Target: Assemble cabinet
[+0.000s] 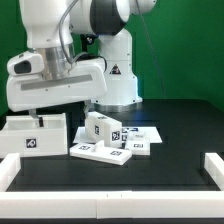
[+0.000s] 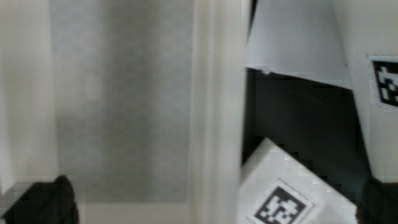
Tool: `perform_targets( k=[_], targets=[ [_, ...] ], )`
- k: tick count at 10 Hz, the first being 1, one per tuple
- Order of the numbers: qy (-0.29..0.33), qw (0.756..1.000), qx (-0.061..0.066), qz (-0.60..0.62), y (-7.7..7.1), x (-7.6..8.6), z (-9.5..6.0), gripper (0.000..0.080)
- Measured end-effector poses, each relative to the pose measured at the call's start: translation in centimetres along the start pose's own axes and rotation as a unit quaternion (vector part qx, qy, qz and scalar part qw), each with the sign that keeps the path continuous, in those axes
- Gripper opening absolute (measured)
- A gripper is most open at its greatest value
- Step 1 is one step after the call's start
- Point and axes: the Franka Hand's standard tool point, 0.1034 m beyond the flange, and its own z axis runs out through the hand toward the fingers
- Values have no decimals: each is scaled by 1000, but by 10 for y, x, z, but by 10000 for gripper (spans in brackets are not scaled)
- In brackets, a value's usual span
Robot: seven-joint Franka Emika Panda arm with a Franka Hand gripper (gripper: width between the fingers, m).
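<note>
The cabinet's white box shell (image 1: 35,135) stands at the exterior view's left, with a square tag on its front. My gripper (image 1: 45,110) hangs right above it. In the wrist view the gripper (image 2: 210,205) is open, its black fingertips (image 2: 43,203) far apart at the picture's corners, and nothing is held. The shell's white wall (image 2: 134,100) fills most of that view below the gripper. A flat tagged panel (image 2: 285,195) lies beside the shell. A second tagged piece (image 2: 347,55) lies farther off. Two small tagged blocks (image 1: 104,129) stand in the middle of the table.
Flat tagged panels (image 1: 108,152) lie in front of the small blocks on the black table (image 1: 180,125). A low white rim (image 1: 214,166) borders the table's front and sides. The robot's white base (image 1: 118,80) stands behind the parts.
</note>
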Motion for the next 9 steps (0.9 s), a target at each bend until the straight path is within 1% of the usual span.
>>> perform_targets(
  k=[1,3,4,5,6,7,9],
  targets=[
    [6,1000,-8,-10,9,1,6,795],
    [6,1000,-8,-10,9,1,6,795],
    [6,1000,-8,-10,9,1,6,630],
    [6,1000,-8,-10,9,1,6,630],
    [6,1000,-8,-10,9,1,6,399],
    [6,1000,-8,-10,9,1,6,399],
    [6,1000,-8,-10,9,1,6,126]
  ],
)
